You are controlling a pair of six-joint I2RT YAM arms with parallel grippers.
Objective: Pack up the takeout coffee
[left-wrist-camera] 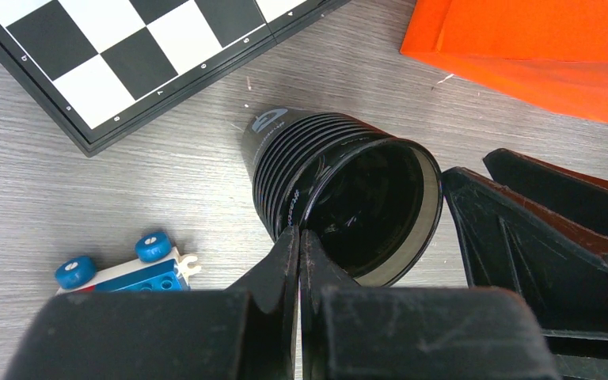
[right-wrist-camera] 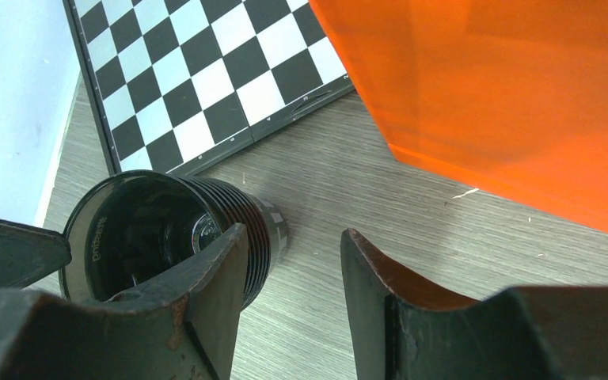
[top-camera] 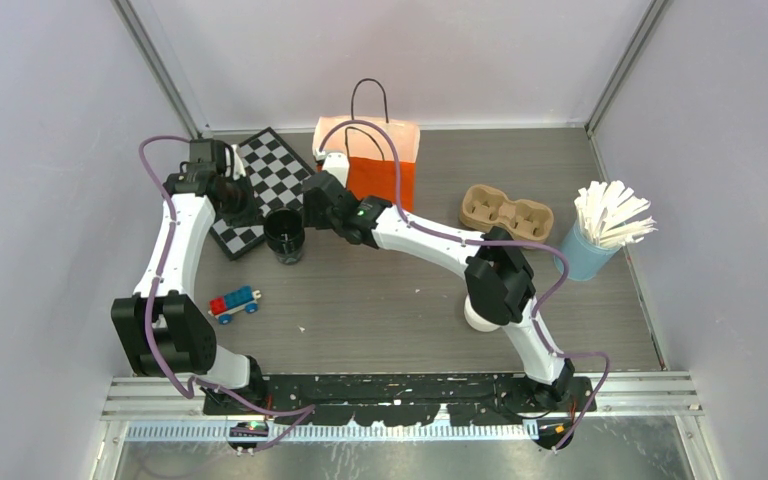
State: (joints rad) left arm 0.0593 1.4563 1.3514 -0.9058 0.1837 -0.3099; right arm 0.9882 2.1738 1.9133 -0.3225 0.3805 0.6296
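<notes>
A white round top (top-camera: 478, 316) shows half hidden under my right arm's elbow; I cannot tell whether it is the takeout coffee. The orange bag (top-camera: 375, 165) with black handles stands at the back middle; it also shows in the left wrist view (left-wrist-camera: 538, 47) and the right wrist view (right-wrist-camera: 507, 103). My left gripper (top-camera: 256, 216) (left-wrist-camera: 301, 233) is shut, its tips holding the rim of a black lidless cup (top-camera: 285, 238) (left-wrist-camera: 348, 206) (right-wrist-camera: 150, 229). My right gripper (top-camera: 308, 212) (right-wrist-camera: 293, 237) is open and empty between that cup and the bag.
A chessboard (top-camera: 270, 175) (left-wrist-camera: 127, 55) (right-wrist-camera: 206, 71) lies at the back left. A toy train (top-camera: 233, 303) (left-wrist-camera: 127, 269) lies front left. A cardboard cup carrier (top-camera: 506, 213) and a blue cup of white sticks (top-camera: 590, 250) stand on the right. Walls close three sides.
</notes>
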